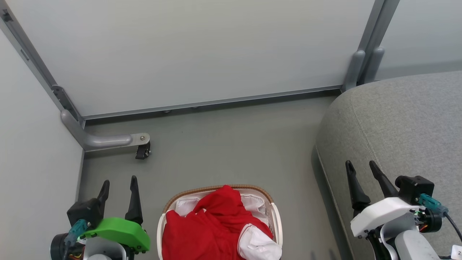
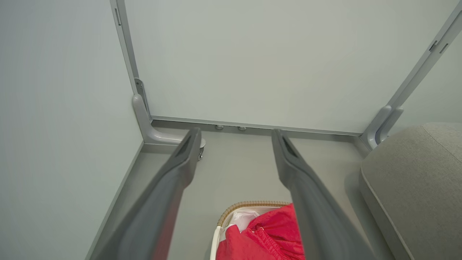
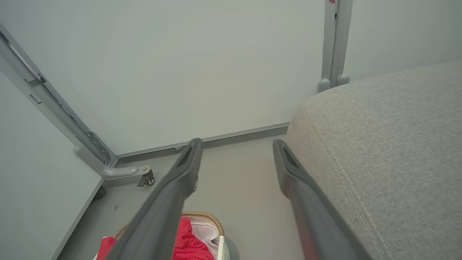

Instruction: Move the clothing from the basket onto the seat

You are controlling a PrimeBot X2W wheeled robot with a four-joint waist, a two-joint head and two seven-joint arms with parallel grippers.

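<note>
Red clothing with a white sleeve lies heaped in the white basket with the brown woven rim, on the floor at the bottom centre of the head view. The grey seat fills the right side. My left gripper hangs open left of the basket, nothing between its fingers. My right gripper is open above the seat's left edge, also empty. The left wrist view looks past its gripper at the clothing, basket rim and seat. The right wrist view catches its gripper, the clothing and the seat.
Pale partition panels close off the back and left. A grey metal foot with a black caster juts onto the floor at the left. Bare grey floor lies between basket, panels and seat.
</note>
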